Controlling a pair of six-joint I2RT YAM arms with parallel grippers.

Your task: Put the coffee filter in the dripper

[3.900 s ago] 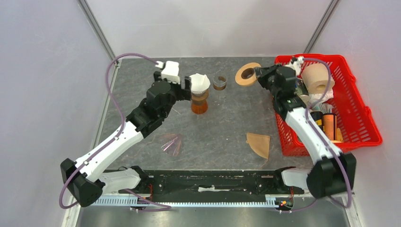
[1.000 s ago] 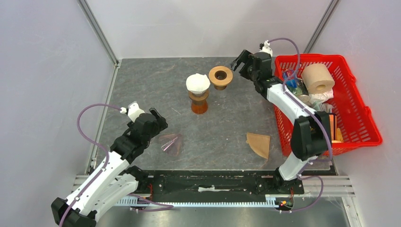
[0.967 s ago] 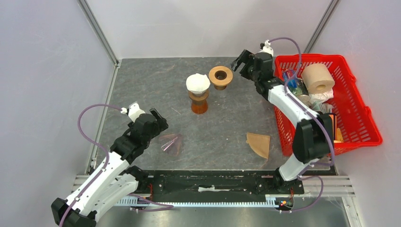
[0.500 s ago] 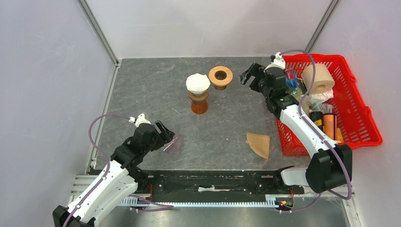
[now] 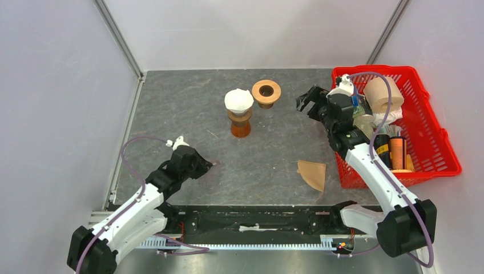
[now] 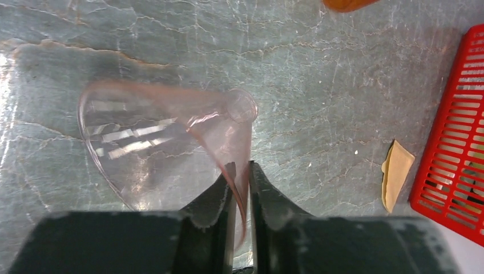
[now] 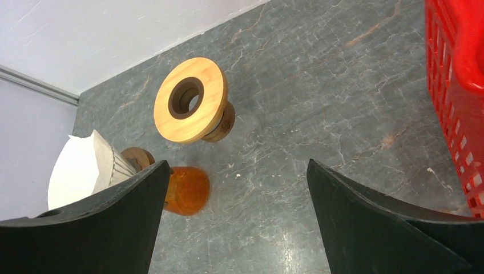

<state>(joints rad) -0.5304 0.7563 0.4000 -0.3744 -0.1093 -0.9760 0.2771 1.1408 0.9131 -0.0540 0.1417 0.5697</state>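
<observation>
Coffee filter (image 5: pixel 312 174) lies flat on the table (image 5: pixel 171 108) beside the red basket (image 5: pixel 428 173), nearer the right jaws, which gape empty; left jaws pinch the clear dripper (image 6: pixel 160 137), nearly shut.

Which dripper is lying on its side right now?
The clear pink dripper, pinched by the left gripper. The filter-lined one and the wooden-ringed one both stand upright farther back.

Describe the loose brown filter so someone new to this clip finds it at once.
Start at the red basket at the right of the table. Just left of its near corner, a tan, fan-shaped paper filter lies flat. The white filter, by contrast, sits upright atop the amber carafe further back.
</observation>
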